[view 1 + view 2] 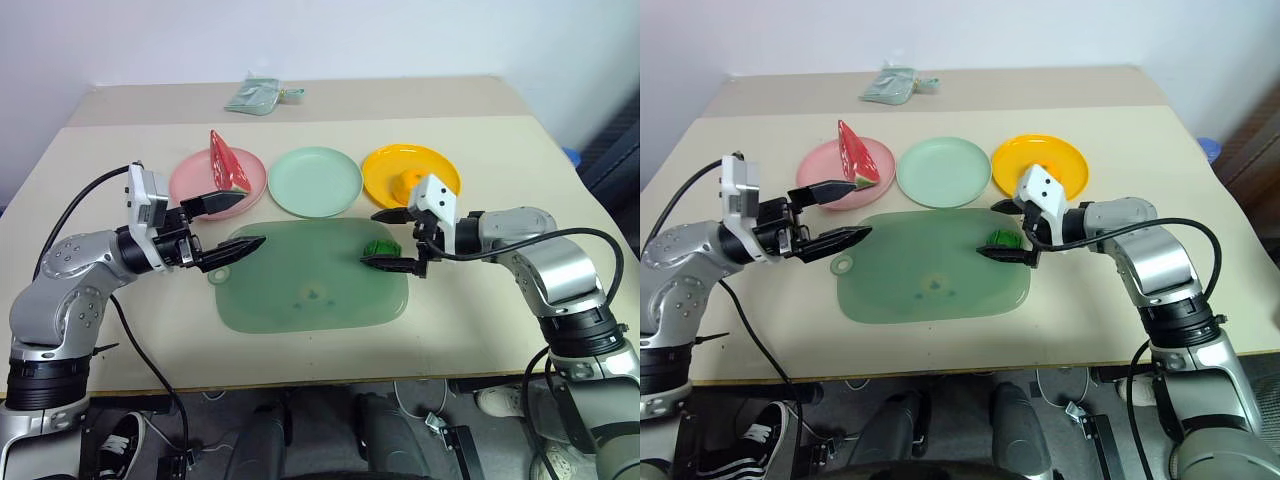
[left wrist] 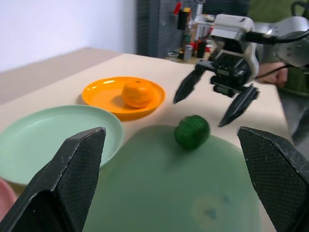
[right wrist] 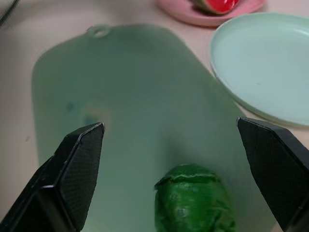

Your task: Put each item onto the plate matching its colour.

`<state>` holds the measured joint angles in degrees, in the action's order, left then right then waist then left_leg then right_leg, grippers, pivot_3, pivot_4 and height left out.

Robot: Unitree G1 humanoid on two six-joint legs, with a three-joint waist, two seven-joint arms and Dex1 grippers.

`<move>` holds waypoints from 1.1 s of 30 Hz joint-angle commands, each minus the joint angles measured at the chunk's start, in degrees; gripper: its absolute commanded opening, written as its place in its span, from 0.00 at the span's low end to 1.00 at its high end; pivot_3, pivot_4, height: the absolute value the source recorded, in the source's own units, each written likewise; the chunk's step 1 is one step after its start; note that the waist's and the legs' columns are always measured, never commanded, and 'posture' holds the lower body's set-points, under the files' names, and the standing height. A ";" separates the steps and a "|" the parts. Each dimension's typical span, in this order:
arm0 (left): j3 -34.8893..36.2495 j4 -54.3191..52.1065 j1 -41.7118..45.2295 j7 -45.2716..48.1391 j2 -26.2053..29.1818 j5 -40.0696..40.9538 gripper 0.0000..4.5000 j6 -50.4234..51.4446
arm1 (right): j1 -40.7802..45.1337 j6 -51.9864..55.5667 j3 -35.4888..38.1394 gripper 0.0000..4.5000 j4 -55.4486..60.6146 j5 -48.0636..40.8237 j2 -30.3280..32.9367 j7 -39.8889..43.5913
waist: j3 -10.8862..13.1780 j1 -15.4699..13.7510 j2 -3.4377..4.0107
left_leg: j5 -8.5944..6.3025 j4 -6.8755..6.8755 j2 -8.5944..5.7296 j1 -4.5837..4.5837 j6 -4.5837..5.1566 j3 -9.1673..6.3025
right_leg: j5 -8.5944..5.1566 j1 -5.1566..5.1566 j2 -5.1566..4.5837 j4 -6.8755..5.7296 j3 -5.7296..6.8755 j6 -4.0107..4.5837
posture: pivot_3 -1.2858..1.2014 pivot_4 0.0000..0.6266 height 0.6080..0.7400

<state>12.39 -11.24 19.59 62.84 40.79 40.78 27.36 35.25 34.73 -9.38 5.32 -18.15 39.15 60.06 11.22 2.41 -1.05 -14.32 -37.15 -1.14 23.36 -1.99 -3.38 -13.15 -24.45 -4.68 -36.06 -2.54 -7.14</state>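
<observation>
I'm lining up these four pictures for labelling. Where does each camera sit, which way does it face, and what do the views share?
Left and right eye views: on the head, looking forward and down over the beige table; both arms show.
Left wrist view: along the open left gripper, toward the round orange on the yellow-orange plastic plate and the open right gripper.
Right wrist view: along its own open fingers, over the translucent green mat.
Shared: all show the bumpy dark green ball.

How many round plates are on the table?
3, in a row behind the green mat: pink plate at left, mint green plate in the middle, yellow-orange plate at right.
</observation>
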 commanded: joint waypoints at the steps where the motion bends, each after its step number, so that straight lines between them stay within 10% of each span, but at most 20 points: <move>1: 0.92 -0.31 -0.43 1.31 0.80 0.46 1.00 -1.02 | -0.29 -1.05 -0.98 0.99 0.51 2.44 0.08 -1.77 | 0.00 -0.04 0.00 | 0.00 0.00 0.00 0.00 0.00 0.00 | 0.00 0.00 0.00 0.01 0.00 0.00 | 0.52 0.24 0.99; 12: 1.43 -0.54 -1.73 1.51 0.72 0.23 1.00 -1.45 | -1.63 -4.33 -5.67 0.99 -4.60 9.55 1.70 -1.27 | 0.00 -0.37 0.00 | 0.00 -0.01 0.00 0.02 0.00 0.00 | 0.00 0.00 -0.01 0.03 0.00 0.00 | 0.52 0.24 0.99; 18: 1.97 -1.36 -2.18 0.97 1.15 0.87 1.00 -0.64 | 0.91 -4.63 -2.31 0.50 -6.20 8.28 -1.63 -3.20 | 0.00 -0.25 0.00 | 0.00 -0.01 0.00 0.02 0.00 -0.01 | 0.00 0.00 -0.01 0.02 0.00 0.00 | 0.52 0.24 0.99; 25: 1.71 2.44 0.33 -7.45 -0.29 -5.58 1.00 -3.38 | 10.72 -4.77 4.47 0.48 -7.43 3.13 -12.56 -11.14 | 0.01 -0.04 0.01 | 0.00 0.04 0.01 0.01 0.00 -0.06 | 0.00 -0.05 0.01 -0.02 0.01 0.00 | 0.52 0.24 0.99; 33: 0.96 5.17 2.55 -15.99 -3.74 -9.41 1.00 -4.40 | 26.11 -22.43 -0.73 0.48 -40.05 17.62 -29.96 -32.70 | -0.02 0.13 -0.03 | 0.04 0.10 -0.01 0.02 -0.07 -0.03 | 0.02 -0.13 0.00 -0.06 0.00 0.02 | 0.52 0.24 0.99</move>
<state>12.60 -5.65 21.30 48.05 37.13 32.39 24.35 58.73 17.10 -9.69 -31.65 -3.16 9.93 30.80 11.20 2.55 -1.08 -14.26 -37.02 -1.16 23.39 -2.10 -3.41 -13.12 -24.60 -4.68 -36.12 -2.54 -7.12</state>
